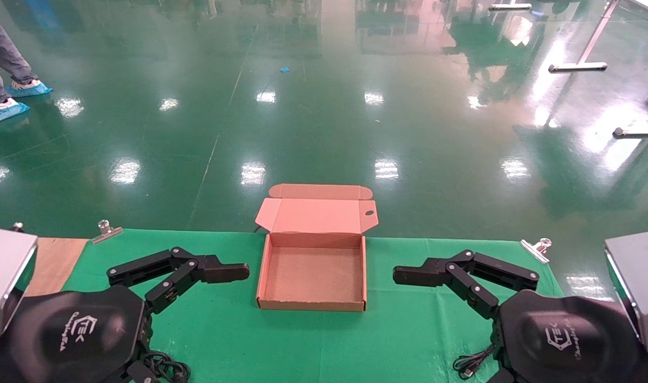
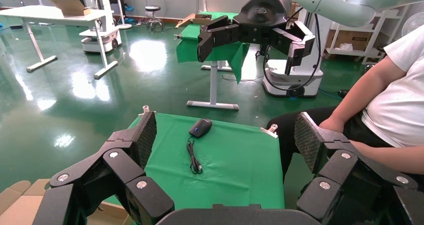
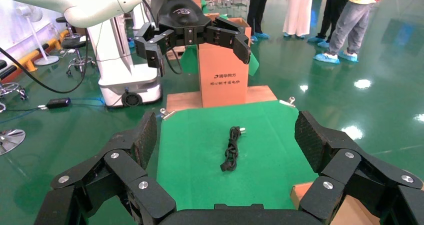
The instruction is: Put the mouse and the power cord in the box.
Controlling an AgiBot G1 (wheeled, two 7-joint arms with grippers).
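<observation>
While both arms hang parked over the near edge of the table, the items stand as follows.

The box [image 1: 313, 274]: brown cardboard, lid thrown back toward the far edge, tuck flap uppermost, a small hole near the lid's right corner. It sits at the middle of the green cloth [image 1: 222, 330], between the two grippers, its tray bare inside.

Left gripper [image 1: 217, 272]: held low to the left of the box and apart from it, fingers pointing toward the box. Its wrist view shows the fingers [image 2: 142, 135] spread wide with nothing between them.

Right gripper [image 1: 425, 274]: mirrored on the right of the box, likewise apart from it. Its wrist view shows the fingers [image 3: 145, 135] spread wide and empty too.

The mouse [image 2: 200, 127]: small, black, oval, lying on the cloth at the robot's right end of the table, near the far corner as the left wrist view sees it. Its thin cable [image 2: 194, 157] lies bundled beside it on the cloth. Part of a thin cable also shows beneath the right arm in the head view.

The power cord [image 3: 231, 155]: thick, black, bundled lengthwise, lying on the cloth at the robot's left end, well apart from the box. A plug end with metal prongs points toward a tall cardboard carton [image 3: 223, 77] standing beyond the table.

Metal clips [image 1: 107, 231] hold the cloth at its far corners. The floor [image 1: 324, 106] is glossy green.
</observation>
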